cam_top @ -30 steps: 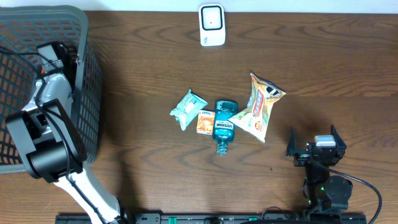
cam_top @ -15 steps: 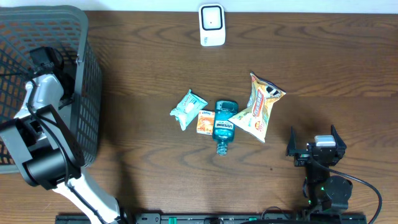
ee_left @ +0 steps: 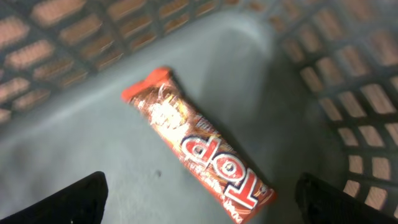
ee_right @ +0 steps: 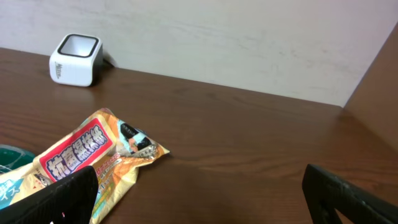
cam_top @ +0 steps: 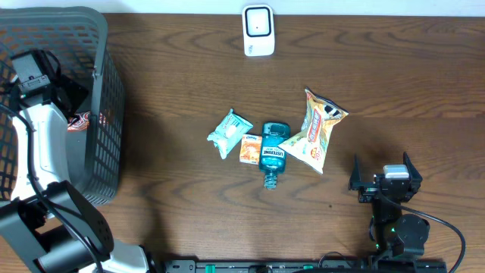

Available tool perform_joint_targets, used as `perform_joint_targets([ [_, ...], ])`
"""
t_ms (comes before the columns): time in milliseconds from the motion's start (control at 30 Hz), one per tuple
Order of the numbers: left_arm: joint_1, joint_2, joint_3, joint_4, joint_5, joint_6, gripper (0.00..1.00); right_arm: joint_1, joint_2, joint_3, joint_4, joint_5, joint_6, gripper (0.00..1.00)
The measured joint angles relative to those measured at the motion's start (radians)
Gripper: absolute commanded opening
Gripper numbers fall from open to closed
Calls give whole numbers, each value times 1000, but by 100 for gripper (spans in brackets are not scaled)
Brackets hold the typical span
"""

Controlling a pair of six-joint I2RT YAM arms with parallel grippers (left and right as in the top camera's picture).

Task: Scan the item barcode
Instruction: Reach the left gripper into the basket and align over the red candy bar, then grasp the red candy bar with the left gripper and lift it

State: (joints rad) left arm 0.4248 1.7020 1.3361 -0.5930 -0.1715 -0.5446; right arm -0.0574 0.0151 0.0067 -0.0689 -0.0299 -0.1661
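Reaching over the near rim of the dark mesh basket (cam_top: pixel 106 91) at the far left, the left arm runs up from its base at the front edge, its white link lying above the basket and its wrist turned down toward the basket floor. The left gripper (ee_left: pixel 208 202) is spread wide, its two dark fingertips (ee_left: pixel 74 199) showing only at the lower corners of the wrist view, and it grasps nothing. Beneath it a red chocolate bar (ee_left: pixel 199 155) lies flat and diagonal on the grey basket floor, clear of both fingertips; from overhead the bar (cam_top: pixel 82 120) shows against the basket's right wall. Further right, in the middle of the brown worktop (cam_top: pixel 182 83), sits a cluster: a teal pouch (cam_top: pixel 229 131), a small orange box (cam_top: pixel 250 149), a blue mouthwash bottle (cam_top: pixel 273 155) lying on its side, and a yellow snack bag (cam_top: pixel 314 130) overlapping the bottle's right shoulder. At the far edge stands the white scanner (cam_top: pixel 258 30), well apart from them. At the right, the right arm is folded low near its base, its gripper (cam_top: pixel 383 178) pointing toward the far edge, fingers fully apart and empty, the snack bag near its left fingertip in the wrist view.
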Motion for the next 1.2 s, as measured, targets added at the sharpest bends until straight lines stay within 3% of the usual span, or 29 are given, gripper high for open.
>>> perform_joint_targets([
  [200, 3, 99, -1, -66, -60, -294, 97, 0, 0, 0, 0, 0, 0, 99],
  [400, 4, 195, -2, -10, -79, -457, 97, 0, 0, 0, 0, 0, 0, 99],
  [600, 4, 261, -2, 72, -84, -473, 98, 0, 0, 0, 0, 0, 0, 99],
  [767, 3, 303, 2, 141, -123, -340, 98, 0, 0, 0, 0, 0, 0, 99],
  [800, 3, 311, 5, 147, -132, -299, 85, 0, 0, 0, 0, 0, 0, 99],
  [833, 3, 320, 10, 150, -141, -264, 57, 0, 0, 0, 0, 0, 0, 99],
  [867, 3, 328, 13, 151, -151, -227, 41, 0, 0, 0, 0, 0, 0, 99],
  [967, 4, 340, 32, 154, -145, -147, 14, 0, 0, 0, 0, 0, 0, 99],
  [1000, 3, 341, 36, 148, -144, -129, 8, 0, 0, 0, 0, 0, 0, 99],
  [1200, 3, 340, 43, 122, -146, -39, 7, 0, 0, 0, 0, 0, 0, 99],
])
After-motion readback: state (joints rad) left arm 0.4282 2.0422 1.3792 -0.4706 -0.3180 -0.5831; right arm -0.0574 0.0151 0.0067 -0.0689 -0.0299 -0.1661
